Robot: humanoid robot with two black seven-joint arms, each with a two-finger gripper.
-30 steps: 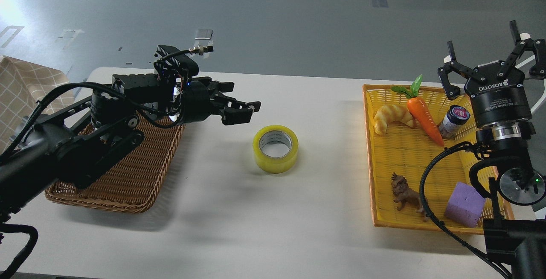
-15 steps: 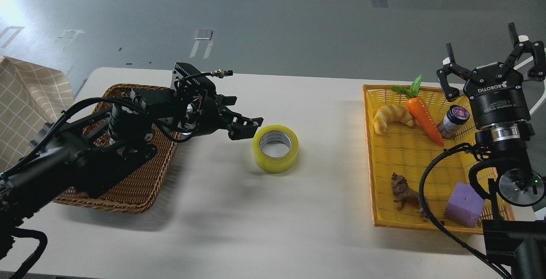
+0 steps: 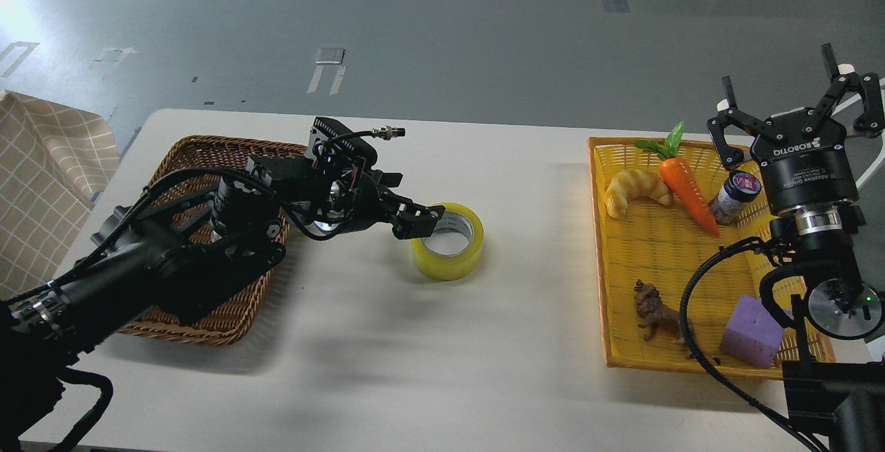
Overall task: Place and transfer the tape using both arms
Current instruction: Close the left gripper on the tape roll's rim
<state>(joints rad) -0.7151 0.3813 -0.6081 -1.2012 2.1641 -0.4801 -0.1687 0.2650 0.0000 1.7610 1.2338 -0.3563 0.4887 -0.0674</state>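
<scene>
Since the earlier frames the left tool (image 3: pixel 419 220) has travelled mostly downward and now sits at the far-left rim of the tape (image 3: pixel 449 248); the tape itself has not shifted. The right tool (image 3: pixel 795 110) has stayed almost where it was, raised above the far corner of the yellow tray (image 3: pixel 601 279).

The tape lies flat on the tabletop (image 3: pixel 415 369), core hole up, about midway between basket and tray. That open spot looks chosen so either arm can reach it, which fits a handover between the two. The left arm comes in low and slanting downward, its tool aimed across the roll's wall, probably to pinch the wall with one finger in the core and one outside.

The left tool's fingers overlap the roll's left edge. They are wide open, but they are dark and seen at an angle, so I cannot tell whether they already touch the tape. Nothing is lifted.

The right tool points up with fingers spread wide, holding nothing, clear of the croissant (image 3: pixel 636 189), carrot (image 3: pixel 688 196) and small jar (image 3: pixel 734 196) beneath it; it seems parked out of the way.
</scene>
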